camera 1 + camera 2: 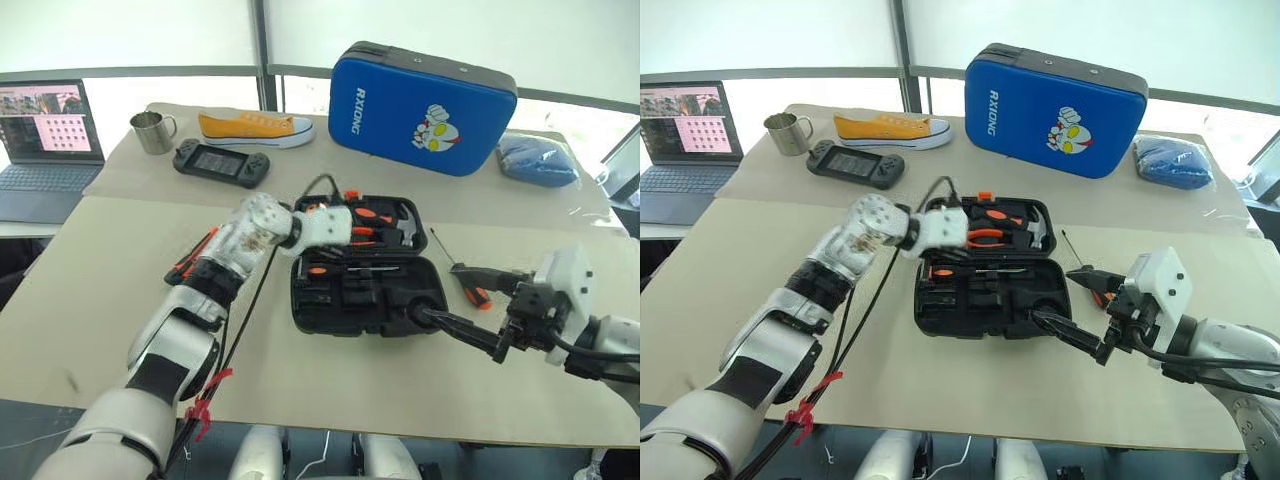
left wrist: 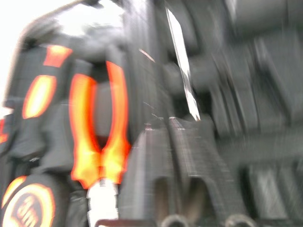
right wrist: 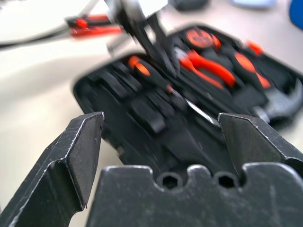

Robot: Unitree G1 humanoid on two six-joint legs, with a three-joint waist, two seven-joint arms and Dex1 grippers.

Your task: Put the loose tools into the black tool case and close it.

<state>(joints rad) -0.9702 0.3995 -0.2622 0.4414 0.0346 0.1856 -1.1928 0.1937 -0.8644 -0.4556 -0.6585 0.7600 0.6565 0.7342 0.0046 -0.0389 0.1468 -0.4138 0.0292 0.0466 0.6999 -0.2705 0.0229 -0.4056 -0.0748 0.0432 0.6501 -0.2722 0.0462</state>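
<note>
Black tool case [image 1: 366,268] lay open mid-table, left gripper [image 1: 362,228] over its slots to seat a tool, finger state unclear; right gripper [image 1: 452,300] gaped empty beside the case near a loose screwdriver [image 1: 462,277].

The left gripper [image 1: 352,228] hangs low over the open black tool case [image 1: 990,300], hemmed by pliers [image 1: 985,237] and slots beneath it. The right gripper [image 1: 1070,300], its fingers spread wide, sits at the case's near right corner; a screwdriver [image 1: 462,275] lies just beyond it. Bare table [image 1: 100,300] lies open to the left of the left gripper, save an orange-black tool [image 1: 190,258].
</note>
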